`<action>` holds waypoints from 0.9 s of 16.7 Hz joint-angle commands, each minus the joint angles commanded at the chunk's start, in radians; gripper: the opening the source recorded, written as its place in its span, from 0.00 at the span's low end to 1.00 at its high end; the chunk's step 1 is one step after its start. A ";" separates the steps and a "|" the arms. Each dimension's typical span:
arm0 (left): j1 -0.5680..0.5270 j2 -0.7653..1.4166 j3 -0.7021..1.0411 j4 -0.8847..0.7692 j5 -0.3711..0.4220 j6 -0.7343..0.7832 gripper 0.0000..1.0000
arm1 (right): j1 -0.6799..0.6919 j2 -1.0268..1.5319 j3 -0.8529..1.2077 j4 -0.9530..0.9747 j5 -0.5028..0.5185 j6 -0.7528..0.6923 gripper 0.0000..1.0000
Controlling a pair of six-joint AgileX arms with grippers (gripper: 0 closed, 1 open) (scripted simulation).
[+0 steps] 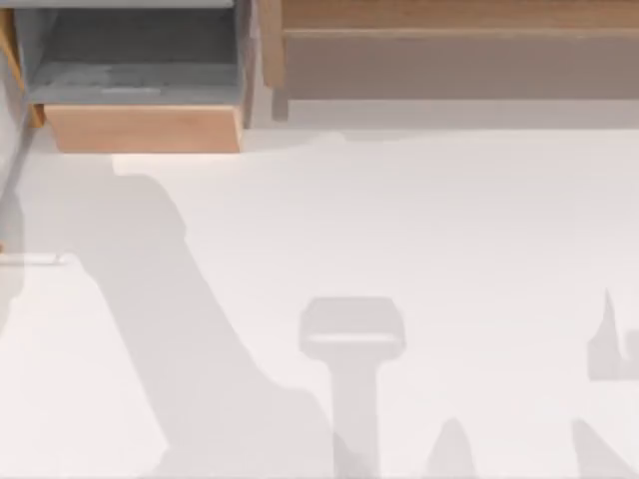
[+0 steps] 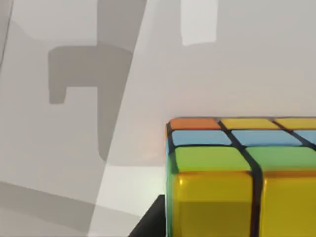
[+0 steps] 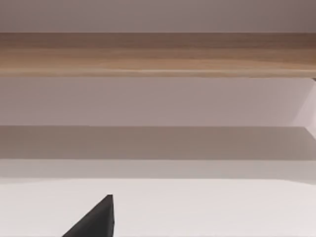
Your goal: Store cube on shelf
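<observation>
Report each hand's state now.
Left hand: cannot be told; the cube sits right against its camera.
Right hand: cannot be told; it faces the shelf.

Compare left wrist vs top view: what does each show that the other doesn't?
Left wrist view: the cube close up, with yellow, green, blue and orange tiles, and a dark tip beside it. Top view: the shelf along the far edge and a grey-lined box at far left. Both: the white table crossed by arm shadows.

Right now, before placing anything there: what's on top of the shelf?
The shelf's visible tan top board looks bare; its rear runs past the frame. The cube sits close before the left wrist camera.
</observation>
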 joint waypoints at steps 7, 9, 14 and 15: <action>0.008 0.010 0.116 -0.104 -0.001 0.000 0.00 | 0.000 0.000 0.000 0.000 0.000 0.000 1.00; 0.001 0.012 0.144 -0.130 0.000 0.001 0.00 | 0.000 0.000 0.000 0.000 0.000 0.000 1.00; 0.003 0.007 0.140 -0.128 -0.002 0.003 0.00 | 0.000 0.000 0.000 0.000 0.000 0.000 1.00; 0.001 -0.007 0.133 -0.128 -0.007 0.003 0.00 | 0.000 0.000 0.000 0.000 0.000 0.000 1.00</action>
